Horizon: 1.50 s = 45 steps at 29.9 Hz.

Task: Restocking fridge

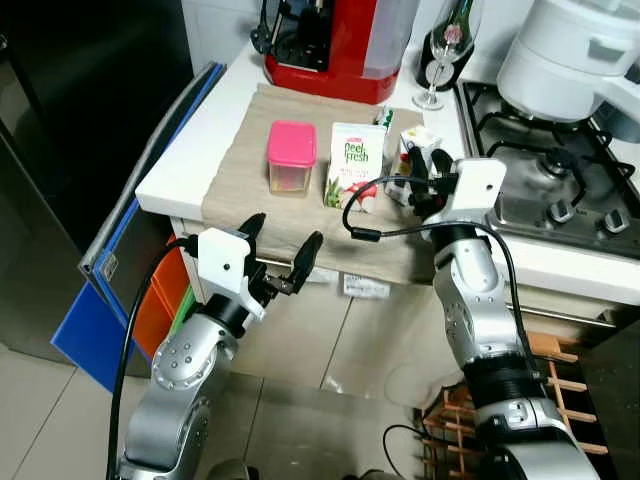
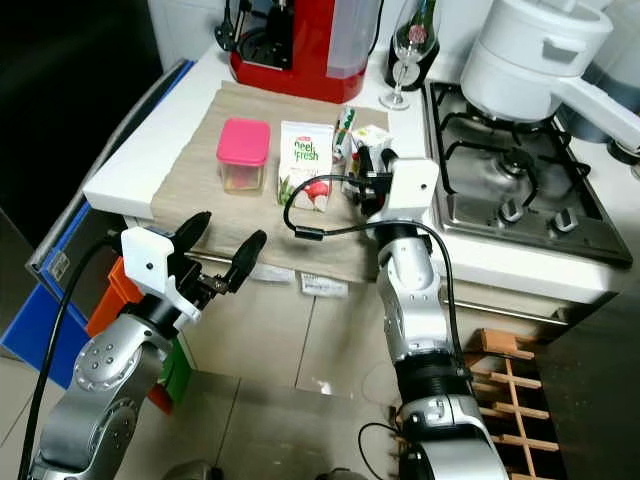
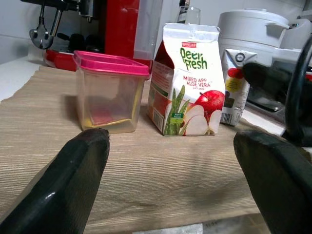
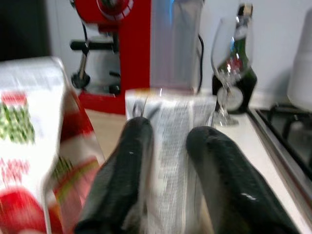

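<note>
On a beige mat on the counter stand a clear container with a pink lid, a white Peel Fresh juice carton and a small juice carton. My right gripper is at the small carton, its fingertips just in front of it. The carton still stands on the mat. My left gripper is open at the counter's front edge, facing the pink-lidded container, with nothing between its fingers.
A red coffee machine and a wine glass stand at the back of the counter. A gas hob with a white pot lies to the right. A dark fridge is left. A wooden rack sits on the floor.
</note>
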Available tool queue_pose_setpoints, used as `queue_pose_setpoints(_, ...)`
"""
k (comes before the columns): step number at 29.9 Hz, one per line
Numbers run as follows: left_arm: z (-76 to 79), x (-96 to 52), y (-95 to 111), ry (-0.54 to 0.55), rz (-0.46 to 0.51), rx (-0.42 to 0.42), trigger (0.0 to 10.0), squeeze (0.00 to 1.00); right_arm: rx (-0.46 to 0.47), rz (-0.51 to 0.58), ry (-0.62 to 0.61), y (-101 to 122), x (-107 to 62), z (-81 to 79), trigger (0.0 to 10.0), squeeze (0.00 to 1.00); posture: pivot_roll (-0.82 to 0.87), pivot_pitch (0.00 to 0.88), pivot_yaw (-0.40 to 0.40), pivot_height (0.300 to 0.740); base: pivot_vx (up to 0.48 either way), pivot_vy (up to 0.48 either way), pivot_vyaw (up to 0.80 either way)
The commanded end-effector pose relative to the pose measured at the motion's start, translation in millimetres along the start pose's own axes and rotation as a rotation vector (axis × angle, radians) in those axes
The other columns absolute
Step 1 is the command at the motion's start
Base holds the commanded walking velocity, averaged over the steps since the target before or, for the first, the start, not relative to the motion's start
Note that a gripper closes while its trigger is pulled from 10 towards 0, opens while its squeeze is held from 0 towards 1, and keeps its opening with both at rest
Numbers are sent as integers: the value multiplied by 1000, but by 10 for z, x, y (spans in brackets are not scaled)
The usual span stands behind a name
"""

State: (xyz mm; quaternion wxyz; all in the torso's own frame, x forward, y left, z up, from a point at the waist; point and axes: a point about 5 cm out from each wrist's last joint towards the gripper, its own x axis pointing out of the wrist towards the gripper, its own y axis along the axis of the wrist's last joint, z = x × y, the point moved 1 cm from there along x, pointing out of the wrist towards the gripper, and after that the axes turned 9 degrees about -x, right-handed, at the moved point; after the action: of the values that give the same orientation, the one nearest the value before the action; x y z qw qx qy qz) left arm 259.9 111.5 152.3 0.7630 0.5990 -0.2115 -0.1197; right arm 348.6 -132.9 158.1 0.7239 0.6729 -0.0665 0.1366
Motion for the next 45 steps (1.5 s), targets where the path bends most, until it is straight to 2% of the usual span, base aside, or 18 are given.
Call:
queue_pose_setpoints(1, 20, 21, 10, -16, 7, 11, 10000, 0, -5, 7, -15, 32, -19, 42, 0, 0, 54, 41, -73, 740, 0, 0, 0)
queue_pose_setpoints(3, 16, 20, 11, -15, 8, 12, 10000, 0, -11, -3, -6, 24, -119, 21, 0, 0, 48, 43, -76, 740, 0, 0, 0)
queue_pose_setpoints(5, 16, 21, 14, -16, 9, 12, 10000, 0, -30, 6, -8, 56, -145, 31, 0, 0, 45, 45, -75, 740, 0, 0, 0)
queue_pose_setpoints(6, 17, 21, 16, -16, 9, 12, 10000, 0, -40, 9, -10, 76, -152, 41, 5490, 0, 45, 45, -75, 740, 0, 0, 0)
queue_pose_setpoints(7, 18, 21, 17, -16, 10, 13, 10000, 0, -42, 10, -10, 96, -158, 49, 10000, 0, 45, 45, -75, 740, 0, 0, 0)
queue_pose_setpoints(11, 25, 19, 24, -17, 10, 12, 10000, 0, -33, -2, 34, 136, -191, 46, 10000, 0, 42, 48, -74, 740, 0, 0, 0)
queue_pose_setpoints(12, 25, 21, 25, -17, 10, 14, 10000, 0, -32, -2, 54, 149, -209, 65, 10000, 1000, 38, 51, -75, 740, 0, 0, 0)
queue_pose_setpoints(16, 20, 30, 27, -15, 10, 17, 10000, 0, -42, -9, 85, 187, -256, 164, 10000, 1000, 34, 51, -77, 740, 0, 0, 0)
queue_pose_setpoints(17, 18, 35, 28, -13, 11, 16, 10000, 0, -58, -7, 69, 221, -253, 279, 10000, 1000, 27, 51, -76, 740, 0, 0, 0)
queue_pose_setpoints(21, 31, 47, 26, -14, 13, 12, 10000, 0, -71, 21, 22, 315, -183, 435, 10000, 1000, 22, 48, -74, 740, 0, 0, 0)
queue_pose_setpoints(23, 36, 59, 32, -16, 16, 11, 10000, 0, -56, 32, 19, 369, -135, 446, 10000, 1000, 22, 48, -74, 740, 0, 0, 0)
queue_pose_setpoints(30, 28, 83, 42, -17, 20, 13, 10000, 0, 47, -19, 32, 336, -107, 394, 10000, 1000, 21, 43, -75, 740, 0, 0, 0)
queue_pose_setpoints(33, 34, 84, 26, -16, 15, 9, 10000, 0, 80, -74, 28, 229, -112, 344, 10000, 1000, 20, 42, -75, 740, 0, 0, 0)
queue_pose_setpoints(37, 34, 86, 20, -15, 12, 10, 10000, 0, 119, -117, 31, 148, -118, 264, 10000, 1000, 20, 44, -75, 740, 0, 0, 0)
queue_pose_setpoints(38, 25, 87, 24, -13, 13, 12, 10000, 0, 135, -122, 61, 164, -118, 191, 10000, 1000, 24, 45, -76, 740, 0, 0, 0)
queue_pose_setpoints(45, 27, 104, 28, -6, 17, 15, 10000, 0, 147, -133, 113, 176, -186, 35, 10000, 1000, 45, 38, -82, 740, 0, 0, 0)
